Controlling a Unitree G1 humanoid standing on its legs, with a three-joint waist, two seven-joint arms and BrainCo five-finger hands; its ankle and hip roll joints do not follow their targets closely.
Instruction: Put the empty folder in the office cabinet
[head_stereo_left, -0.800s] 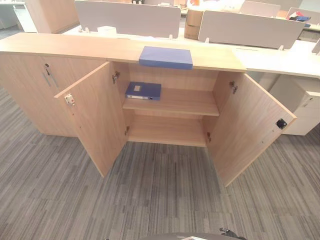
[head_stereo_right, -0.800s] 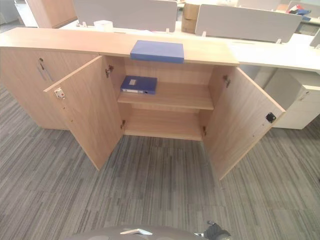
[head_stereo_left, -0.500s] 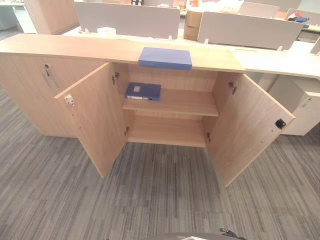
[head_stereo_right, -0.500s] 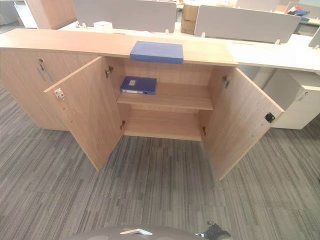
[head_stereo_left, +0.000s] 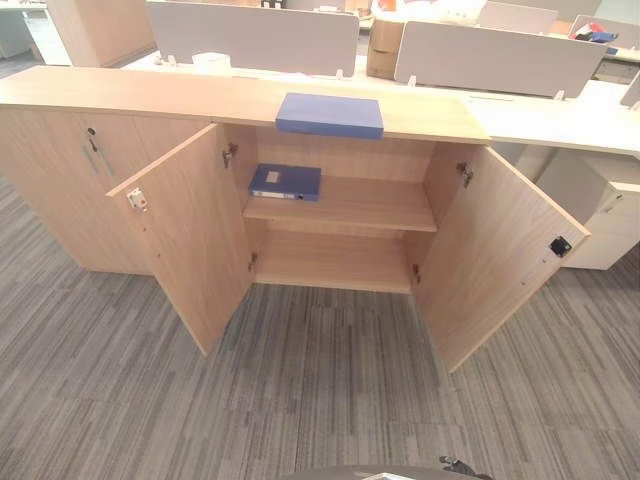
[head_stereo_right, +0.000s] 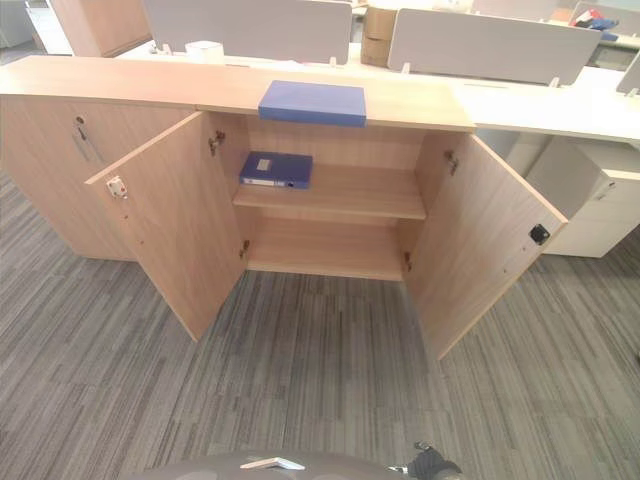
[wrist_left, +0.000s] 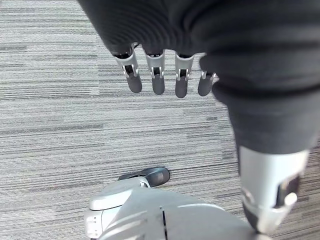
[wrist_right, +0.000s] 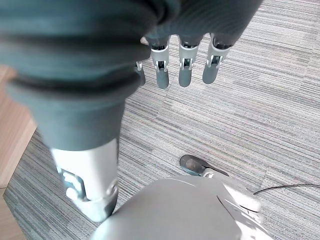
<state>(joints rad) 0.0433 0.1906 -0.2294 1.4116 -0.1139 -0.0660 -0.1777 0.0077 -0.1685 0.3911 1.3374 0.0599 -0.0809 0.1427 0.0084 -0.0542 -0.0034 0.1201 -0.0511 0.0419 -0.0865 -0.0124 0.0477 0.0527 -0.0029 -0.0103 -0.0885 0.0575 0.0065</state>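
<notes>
A blue folder (head_stereo_left: 330, 115) lies flat on top of the long wooden cabinet (head_stereo_left: 120, 95). A second blue folder (head_stereo_left: 286, 182) with a white label lies on the upper shelf (head_stereo_left: 360, 205) inside, toward its left end. Both cabinet doors stand wide open: the left door (head_stereo_left: 185, 235) and the right door (head_stereo_left: 500, 255). The lower shelf (head_stereo_left: 335, 262) holds nothing. My left hand (wrist_left: 160, 75) hangs over the carpet with straight fingers, holding nothing. My right hand (wrist_right: 185, 62) hangs the same way, fingers straight and empty.
Grey striped carpet (head_stereo_left: 320, 390) lies between me and the cabinet. Behind the cabinet stand desks with grey divider screens (head_stereo_left: 255, 35) and a cardboard box (head_stereo_left: 385, 45). A white drawer unit (head_stereo_left: 610, 215) stands at the right, and another closed cabinet door (head_stereo_left: 60, 185) at the left.
The whole picture has shifted slightly, so the camera moved a little. The folders, doors and hands stand as before.
</notes>
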